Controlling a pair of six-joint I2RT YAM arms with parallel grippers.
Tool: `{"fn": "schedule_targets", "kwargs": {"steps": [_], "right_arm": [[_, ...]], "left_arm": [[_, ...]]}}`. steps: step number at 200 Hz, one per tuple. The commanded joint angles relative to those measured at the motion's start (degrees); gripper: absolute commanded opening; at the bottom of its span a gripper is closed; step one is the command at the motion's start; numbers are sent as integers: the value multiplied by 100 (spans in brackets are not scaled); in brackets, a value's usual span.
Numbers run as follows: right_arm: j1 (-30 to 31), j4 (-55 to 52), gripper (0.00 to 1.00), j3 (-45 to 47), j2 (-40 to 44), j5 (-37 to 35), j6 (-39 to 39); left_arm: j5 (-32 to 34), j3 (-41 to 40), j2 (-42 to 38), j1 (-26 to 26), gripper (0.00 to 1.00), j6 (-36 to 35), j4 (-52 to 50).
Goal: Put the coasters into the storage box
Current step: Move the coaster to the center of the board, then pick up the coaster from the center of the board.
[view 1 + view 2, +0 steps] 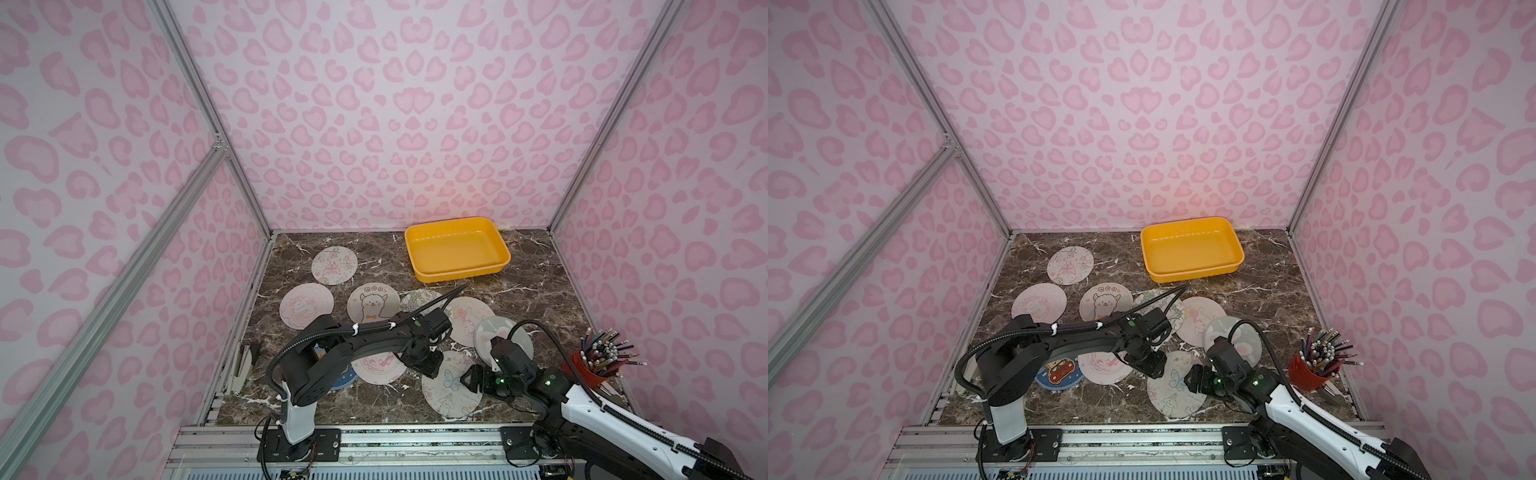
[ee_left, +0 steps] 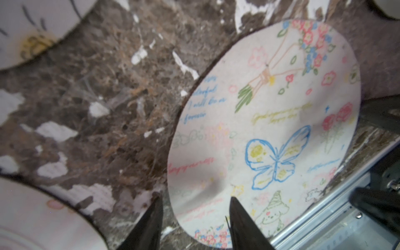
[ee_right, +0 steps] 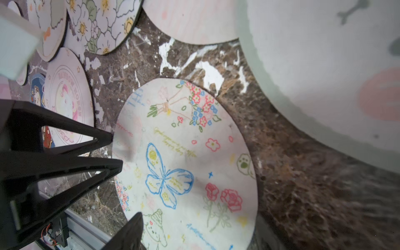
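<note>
The butterfly-print coaster (image 1: 451,388) (image 1: 1177,388) lies near the front of the marble table. My left gripper (image 1: 431,372) (image 2: 195,204) is closing at its edge, one fingertip on the print and one off the rim. My right gripper (image 1: 469,380) stands open at the coaster's opposite edge, with one finger (image 3: 129,231) over the print. Several more coasters lie flat around it, among them an alpaca one (image 1: 373,307) and a blue-rimmed one (image 1: 1054,374). The yellow-orange storage box (image 1: 461,273) (image 1: 1196,272) sits empty at the back.
A red pencil cup (image 1: 590,370) full of pencils stands at the right front corner. A large green-edged coaster (image 1: 505,332) lies just behind my right wrist. Patterned walls close in three sides, and a metal rail (image 1: 374,436) runs along the front.
</note>
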State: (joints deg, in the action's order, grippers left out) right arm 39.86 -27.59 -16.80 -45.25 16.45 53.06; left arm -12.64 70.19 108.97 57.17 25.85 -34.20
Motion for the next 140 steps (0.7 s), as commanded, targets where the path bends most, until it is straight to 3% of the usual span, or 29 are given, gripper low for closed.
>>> {"fn": "schedule_targets", "kwargs": {"steps": [1, 72, 140], "right_arm": [[13, -659, 79, 198, -4, 273, 150], [13, -733, 63, 52, -235, 121, 3], [13, -723, 22, -154, -165, -141, -3]], "left_arm": [[158, 67, 172, 22, 49, -1, -92], [272, 103, 194, 31, 42, 51, -204], [294, 73, 142, 29, 41, 34, -183]]}}
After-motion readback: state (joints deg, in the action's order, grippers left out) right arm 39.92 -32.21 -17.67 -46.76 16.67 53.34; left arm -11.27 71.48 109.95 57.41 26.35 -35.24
